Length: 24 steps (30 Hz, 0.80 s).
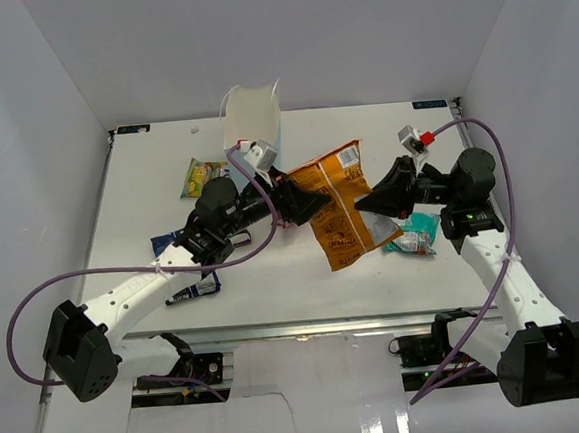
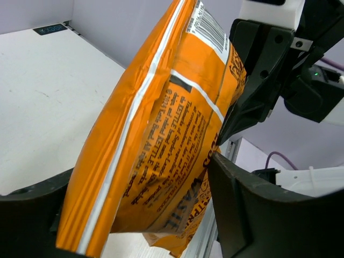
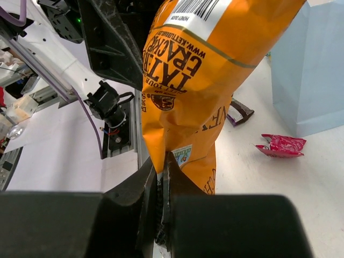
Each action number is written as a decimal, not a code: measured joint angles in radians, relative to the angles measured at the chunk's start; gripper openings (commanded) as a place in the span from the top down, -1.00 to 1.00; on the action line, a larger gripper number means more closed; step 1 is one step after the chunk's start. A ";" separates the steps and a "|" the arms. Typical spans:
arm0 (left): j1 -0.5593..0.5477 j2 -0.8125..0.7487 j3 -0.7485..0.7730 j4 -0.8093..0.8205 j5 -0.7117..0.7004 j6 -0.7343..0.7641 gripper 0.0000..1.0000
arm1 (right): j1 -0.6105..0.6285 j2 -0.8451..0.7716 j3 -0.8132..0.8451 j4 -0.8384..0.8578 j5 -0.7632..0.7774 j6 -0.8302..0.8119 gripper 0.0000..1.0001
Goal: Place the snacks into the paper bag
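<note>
The light-blue paper bag (image 1: pixel 254 119) stands upright, contents unseen; beside it, the right gripper (image 3: pixel 161 183) pinches the orange chip bag (image 1: pixel 339 205), which sits between the left gripper's (image 2: pixel 134 215) spread jaws.

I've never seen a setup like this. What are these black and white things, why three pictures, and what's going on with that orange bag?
They are two robot arms bolted to a white table. One picture looks down from above; the other two come from small cameras on each wrist. The right gripper has its jaws pinched shut on an edge of the orange chip bag, holding it up. The left gripper has open jaws on either side of the bag's other end. A light-blue paper bag stands at the back. A yellow-green pouch, a teal pouch and a red wrapper lie on the table.
</note>
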 measured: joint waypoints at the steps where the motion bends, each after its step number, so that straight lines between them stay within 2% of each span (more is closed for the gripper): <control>1: 0.000 0.002 0.003 0.003 0.004 -0.005 -0.43 | 0.005 0.001 0.000 0.003 0.000 0.004 0.85; 5: 0.000 0.002 0.004 0.007 0.013 -0.021 -0.01 | 0.011 0.006 0.000 0.010 0.001 0.010 0.85; 6: 0.000 0.002 0.004 0.010 0.016 -0.026 0.22 | 0.012 0.008 0.000 0.010 0.002 0.010 0.85; 8: 0.000 0.002 0.005 0.016 0.026 -0.032 0.44 | 0.014 0.014 0.000 0.012 0.004 0.010 0.84; 9: 0.000 0.002 0.005 0.020 0.033 -0.037 0.64 | 0.015 0.019 0.000 0.012 0.007 0.008 0.83; 12: 0.000 -0.002 0.005 0.020 0.050 -0.042 0.91 | 0.016 0.031 0.000 0.002 0.018 -0.006 0.70; 13: 0.000 -0.005 0.005 0.018 0.052 -0.041 1.00 | 0.016 0.033 0.000 -0.003 0.022 -0.014 0.61; 14: 0.000 -0.010 0.004 0.013 0.053 -0.042 1.00 | 0.016 0.034 0.000 -0.009 0.028 -0.024 0.38; 16: -0.001 -0.031 -0.002 -0.001 0.044 -0.038 1.00 | 0.016 0.035 0.005 -0.047 0.045 -0.055 0.11; 17: -0.002 -0.047 -0.008 -0.008 0.032 -0.035 1.00 | 0.017 0.038 0.013 -0.075 0.053 -0.079 -0.20; 19: -0.002 -0.089 -0.016 -0.034 -0.010 -0.026 1.00 | 0.016 0.043 0.033 -0.137 0.076 -0.126 -0.50; 20: -0.002 -0.110 -0.016 -0.045 -0.035 -0.018 1.00 | 0.016 0.044 0.043 -0.163 0.086 -0.150 -0.71; 22: -0.002 -0.162 -0.014 -0.072 -0.095 0.000 1.00 | 0.008 0.045 0.068 -0.214 0.108 -0.196 -0.88; 24: -0.002 -0.203 0.011 -0.115 -0.164 0.023 1.00 | -0.009 0.042 0.085 -0.247 0.119 -0.229 -0.91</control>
